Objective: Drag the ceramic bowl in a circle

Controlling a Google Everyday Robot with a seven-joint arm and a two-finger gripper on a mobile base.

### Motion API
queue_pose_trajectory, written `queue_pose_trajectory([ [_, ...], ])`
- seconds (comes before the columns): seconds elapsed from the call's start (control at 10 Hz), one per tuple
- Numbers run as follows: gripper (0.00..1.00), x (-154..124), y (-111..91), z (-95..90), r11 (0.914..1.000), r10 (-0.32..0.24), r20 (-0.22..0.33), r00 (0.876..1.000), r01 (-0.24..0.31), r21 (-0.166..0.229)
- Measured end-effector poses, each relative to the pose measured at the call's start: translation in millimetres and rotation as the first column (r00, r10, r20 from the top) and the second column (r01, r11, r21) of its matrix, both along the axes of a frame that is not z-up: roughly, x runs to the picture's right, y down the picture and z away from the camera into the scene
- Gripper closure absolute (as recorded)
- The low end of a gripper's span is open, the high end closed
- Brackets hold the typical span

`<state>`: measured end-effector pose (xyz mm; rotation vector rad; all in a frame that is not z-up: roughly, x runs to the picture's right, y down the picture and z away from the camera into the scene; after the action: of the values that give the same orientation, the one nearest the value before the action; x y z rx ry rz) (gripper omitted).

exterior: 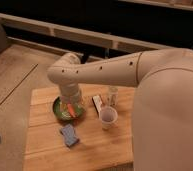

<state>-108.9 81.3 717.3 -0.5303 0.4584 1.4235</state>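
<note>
Round glossy green ceramic bowl (59, 109) sits left of centre on wooden tabletop (90, 150) | gripper (70, 106) hangs well above it, fingers part open, apparently clasping nothing, likely about to drag it | pale plastic cup (108, 117) just right.

A wooden table (47, 150) is seen. On it a green bowl (59, 110) is set at the left rear, the gripper (70, 106) held well above it. A cup (108, 116), jar (112, 95), pale packet (97, 102) and blue pad (69, 135) are laid nearby.
</note>
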Motion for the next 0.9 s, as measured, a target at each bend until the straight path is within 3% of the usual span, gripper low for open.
queue_pose_trajectory([
  [0.2,0.35,8.9,-33.0,28.5,0.9962,-0.019,0.054,0.998,0.014,0.086],
  [0.4,0.35,22.8,-48.2,56.8,0.9935,-0.016,0.107,0.994,0.004,0.114],
  [0.6,0.35,43.6,-55.0,80.9,0.993,-0.003,0.133,0.991,-0.013,0.118],
  [0.9,0.35,39.2,-54.6,80.4,0.993,-0.004,0.141,0.99,-0.012,0.117],
])
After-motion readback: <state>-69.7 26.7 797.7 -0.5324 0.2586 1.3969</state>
